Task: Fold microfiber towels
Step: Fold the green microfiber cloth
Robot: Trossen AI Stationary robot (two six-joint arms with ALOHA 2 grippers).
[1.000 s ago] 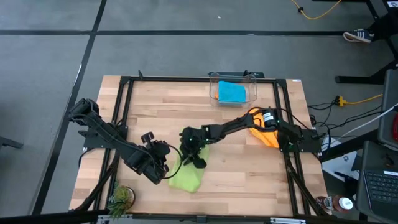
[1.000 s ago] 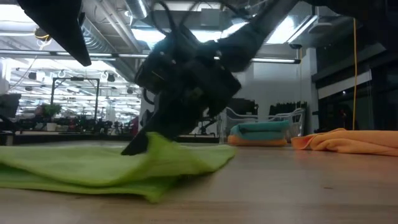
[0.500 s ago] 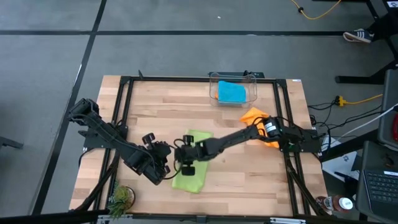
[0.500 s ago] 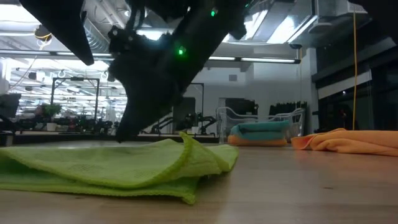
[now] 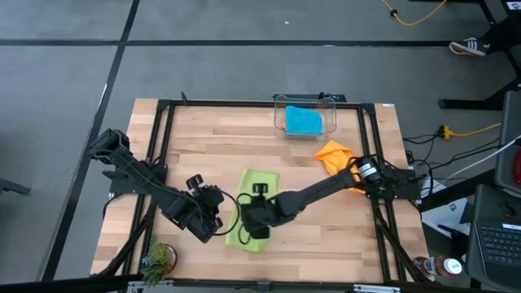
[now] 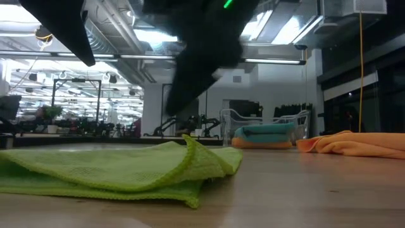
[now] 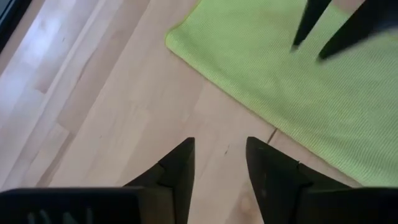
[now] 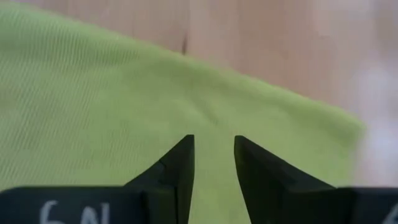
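Overhead, lower centre: green towel [image 5: 254, 205] lies folded on the table [image 5: 326, 232], right gripper [image 5: 252, 232] above it, left gripper [image 5: 218, 218] just left. Blue towel [image 5: 303, 120] sits in the bin [image 5: 330, 104] at top; orange towel [image 5: 335, 155] lies right. Low view: green towel [image 6: 120, 168] fills lower left. Left wrist: fingers [image 7: 180, 168] apart, empty, over bare wood. Right wrist: fingers [image 8: 180, 165] apart, empty, over green cloth.

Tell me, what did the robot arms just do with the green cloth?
The right gripper carried one side of the lime green towel across, laid it down in a fold, let go, and rose. It now hangs open above the towel. The left gripper, the orange towel and the teal towel in the clear bin stayed put.
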